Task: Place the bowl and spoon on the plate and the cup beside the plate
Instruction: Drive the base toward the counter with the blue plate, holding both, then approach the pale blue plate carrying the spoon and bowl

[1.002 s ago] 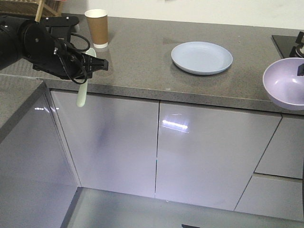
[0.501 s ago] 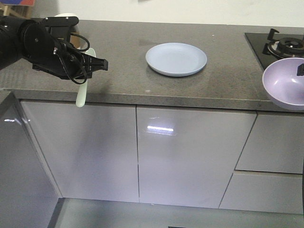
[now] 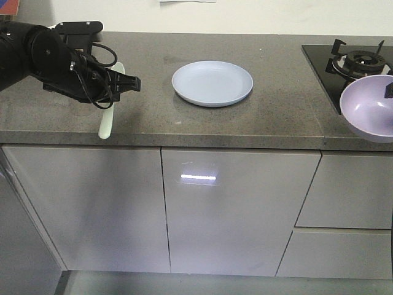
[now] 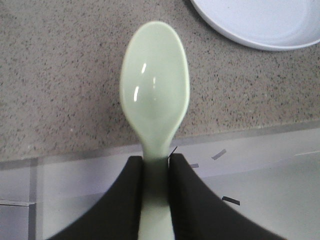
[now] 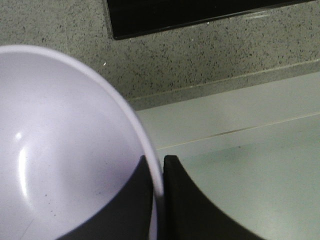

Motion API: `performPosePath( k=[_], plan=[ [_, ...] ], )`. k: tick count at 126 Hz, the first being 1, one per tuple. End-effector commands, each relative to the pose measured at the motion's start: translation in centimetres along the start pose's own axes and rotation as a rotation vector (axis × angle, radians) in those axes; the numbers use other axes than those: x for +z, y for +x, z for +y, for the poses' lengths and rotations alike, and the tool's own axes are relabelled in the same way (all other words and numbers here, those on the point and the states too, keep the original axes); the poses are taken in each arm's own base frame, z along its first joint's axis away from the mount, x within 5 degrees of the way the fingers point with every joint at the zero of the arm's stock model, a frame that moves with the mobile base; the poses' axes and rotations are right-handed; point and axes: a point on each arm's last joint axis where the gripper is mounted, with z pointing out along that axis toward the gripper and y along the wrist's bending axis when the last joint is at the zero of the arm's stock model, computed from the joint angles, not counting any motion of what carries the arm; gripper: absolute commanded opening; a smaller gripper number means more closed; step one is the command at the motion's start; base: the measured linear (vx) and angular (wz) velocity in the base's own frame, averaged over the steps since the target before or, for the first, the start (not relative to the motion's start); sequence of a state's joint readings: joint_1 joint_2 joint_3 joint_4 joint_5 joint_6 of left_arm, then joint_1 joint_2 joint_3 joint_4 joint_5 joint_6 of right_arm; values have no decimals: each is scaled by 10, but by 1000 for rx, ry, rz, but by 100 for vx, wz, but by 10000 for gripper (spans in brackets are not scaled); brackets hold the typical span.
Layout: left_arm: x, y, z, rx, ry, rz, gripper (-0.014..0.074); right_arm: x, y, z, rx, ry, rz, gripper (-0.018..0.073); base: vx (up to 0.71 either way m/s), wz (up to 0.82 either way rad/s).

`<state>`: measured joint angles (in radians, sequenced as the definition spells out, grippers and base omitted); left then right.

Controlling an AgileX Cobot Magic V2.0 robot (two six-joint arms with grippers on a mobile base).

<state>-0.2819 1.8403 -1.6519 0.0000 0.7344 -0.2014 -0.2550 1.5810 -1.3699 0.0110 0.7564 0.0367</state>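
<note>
The pale blue plate (image 3: 212,83) lies bare on the grey counter; its rim (image 4: 260,22) also shows in the left wrist view. Left of it, my left gripper (image 3: 113,92) is shut on the neck of the mint-green spoon (image 3: 106,120). The spoon's scoop (image 4: 155,85) hangs over the counter and its handle reaches past the front edge. At the far right my right gripper (image 5: 159,160) is shut on the rim of the lavender bowl (image 3: 370,110), held just off the counter's front edge. The bowl (image 5: 60,150) is empty. The cup is hidden from view.
A black gas hob (image 3: 356,58) with a burner sits at the back right, close behind the bowl. The grey stone counter (image 3: 270,117) ends in a front edge over glossy cabinet doors (image 3: 239,209).
The whole scene has slid left in the exterior view, so the plate now sits nearer the middle and the hob shows more. Both grippers keep their holds. The cup has dropped from sight.
</note>
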Motion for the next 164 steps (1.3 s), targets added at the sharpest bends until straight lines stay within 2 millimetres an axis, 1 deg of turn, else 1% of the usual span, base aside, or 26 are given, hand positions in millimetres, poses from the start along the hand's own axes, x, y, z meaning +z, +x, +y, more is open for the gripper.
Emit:
performPosePath(
  k=[1,164],
  plan=[
    [-31,-20,-5,-2,30,-140,-6,-24,-14,0,-9,-2,-127,-7,11,-4],
    [-31,-20,-5,-2,30,-139,-6,-24,-14,0,-9,-2,-127,-7,17,1]
  ],
)
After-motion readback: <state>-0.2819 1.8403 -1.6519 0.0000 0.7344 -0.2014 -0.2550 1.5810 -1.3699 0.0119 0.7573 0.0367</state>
